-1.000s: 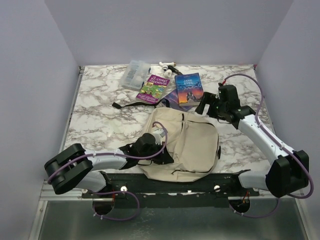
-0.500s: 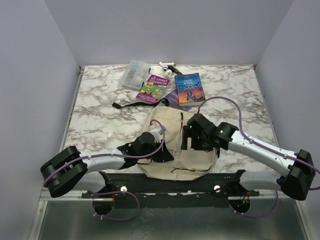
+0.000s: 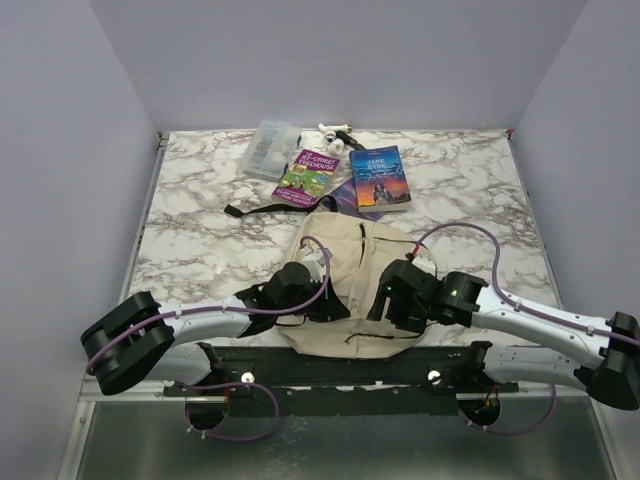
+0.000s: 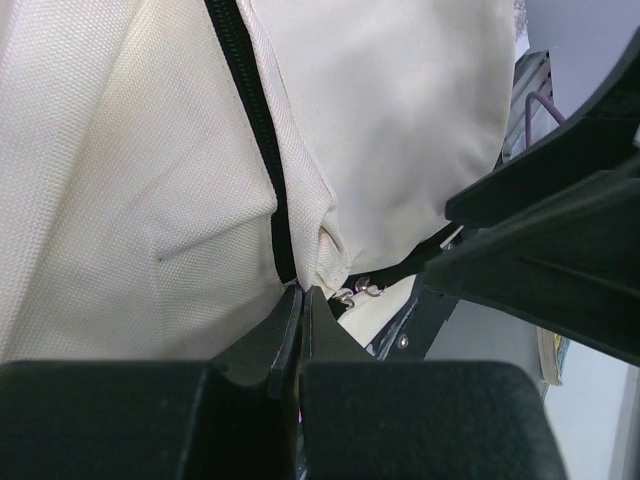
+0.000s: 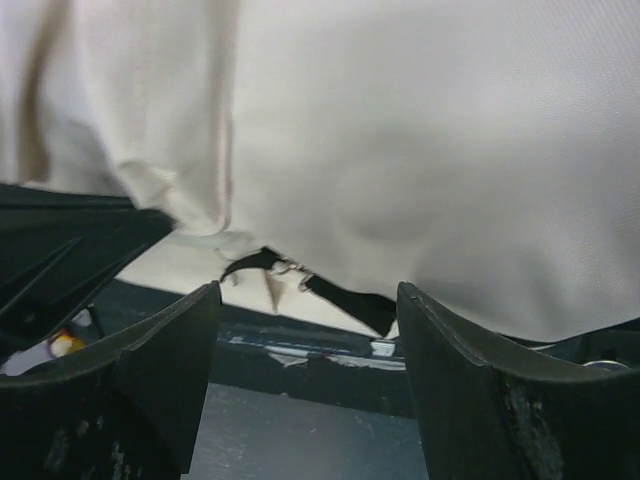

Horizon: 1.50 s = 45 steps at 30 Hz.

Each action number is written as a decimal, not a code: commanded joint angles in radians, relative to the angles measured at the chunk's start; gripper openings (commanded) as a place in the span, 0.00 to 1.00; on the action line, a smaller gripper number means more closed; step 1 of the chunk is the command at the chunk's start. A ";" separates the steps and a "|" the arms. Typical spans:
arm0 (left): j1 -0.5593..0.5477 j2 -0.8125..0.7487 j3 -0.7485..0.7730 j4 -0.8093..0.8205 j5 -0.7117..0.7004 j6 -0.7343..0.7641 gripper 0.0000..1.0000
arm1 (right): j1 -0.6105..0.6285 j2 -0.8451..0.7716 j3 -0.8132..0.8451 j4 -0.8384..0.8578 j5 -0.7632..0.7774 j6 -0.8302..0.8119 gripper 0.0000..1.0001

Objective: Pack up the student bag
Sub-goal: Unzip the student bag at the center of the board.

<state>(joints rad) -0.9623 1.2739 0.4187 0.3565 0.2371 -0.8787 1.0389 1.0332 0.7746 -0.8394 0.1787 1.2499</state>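
Looking down from above: the bag [image 3: 375,262] lies flat on the marble bench [image 3: 200,240], at the near edge, centre, between the two arms. Both claws are over its middle, and its near hem can still be seen below them.

Left claw [image 4: 302,303]: fingers pressed to a hairline slit, nipping the bag's cloth at the foot of the black zipper [image 4: 255,140]. The cloth bunches into a small fold just above the tips. How much fabric is caught is hidden by the fingers themselves. Small metal rings [image 4: 360,290] hang just beside, half in shadow.

Right claw [image 5: 308,292]: spread wide, one finger at each side of its view, the bag's cloth edge and a black strap showing between them. Beige cloth fills the frame above, and whether the tips touch it cannot be told.

Far side of the bench, close beyond the bag: two books [image 3: 380,178], a clear box [image 3: 272,148], and a small white object [image 3: 335,130] too small to identify. A black strap [image 3: 255,210] trails left.
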 commanded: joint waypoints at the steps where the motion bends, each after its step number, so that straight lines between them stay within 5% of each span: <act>1: 0.006 0.006 0.038 0.056 -0.019 -0.001 0.00 | 0.006 0.072 -0.040 -0.019 0.009 0.020 0.73; 9: 0.005 0.040 0.055 0.071 0.018 -0.002 0.00 | 0.029 0.183 -0.037 0.004 -0.011 -0.010 0.60; 23: -0.003 0.048 0.050 0.078 0.007 -0.003 0.00 | 0.085 0.183 -0.036 0.052 -0.106 -0.070 0.58; 29: -0.004 0.067 0.048 0.085 0.017 -0.017 0.00 | 0.093 0.253 -0.036 0.068 -0.059 -0.153 0.40; 32: -0.004 0.058 0.044 0.085 0.010 -0.012 0.00 | 0.093 0.275 -0.021 0.058 -0.018 -0.157 0.18; 45: 0.005 0.044 -0.001 0.085 -0.019 -0.024 0.00 | 0.093 0.176 0.024 -0.036 0.068 -0.139 0.14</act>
<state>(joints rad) -0.9642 1.3334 0.4309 0.3965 0.2455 -0.8959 1.1267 1.2667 0.7670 -0.8215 0.1646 1.1065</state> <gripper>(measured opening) 0.005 0.181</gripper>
